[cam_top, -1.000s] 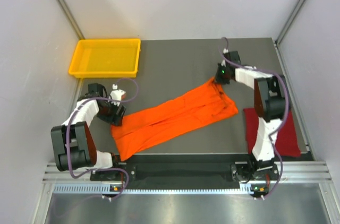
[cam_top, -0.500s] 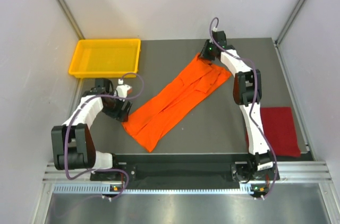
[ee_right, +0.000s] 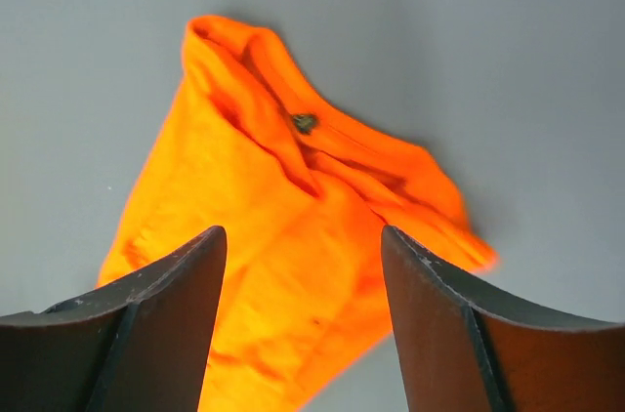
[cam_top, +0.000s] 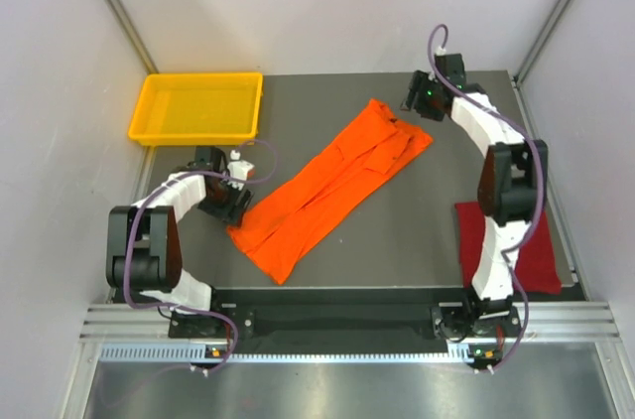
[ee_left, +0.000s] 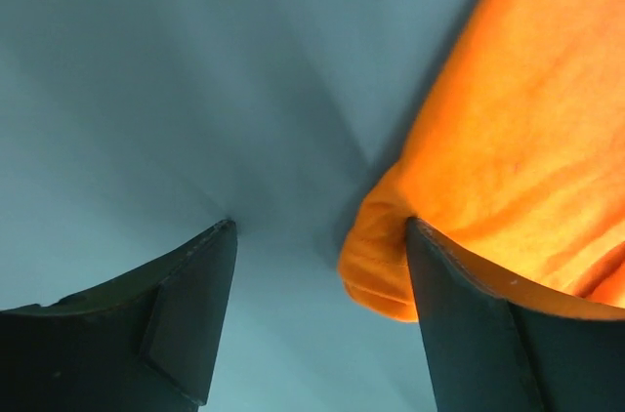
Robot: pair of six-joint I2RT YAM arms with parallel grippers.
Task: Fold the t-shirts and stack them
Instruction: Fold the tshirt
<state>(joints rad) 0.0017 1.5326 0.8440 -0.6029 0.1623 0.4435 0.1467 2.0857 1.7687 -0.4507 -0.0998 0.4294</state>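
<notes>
The bright orange cloth t-shirt (cam_top: 332,186) lies as a long diagonal strip on the counter (cam_top: 417,240); the dark red t-shirt (cam_top: 541,250) sits near right. The left fingers (ee_left: 186,305) and right fingers (ee_right: 146,324) gape, empty. The next grasp should pinch all layers squarely.

The orange t-shirt (cam_top: 332,186) has swung from a low slant to a steep diagonal. The right gripper (cam_top: 417,101) has released its far end and pulled back rightward, jaws apart; the left gripper (cam_top: 228,203) seems to have edged inward
</notes>
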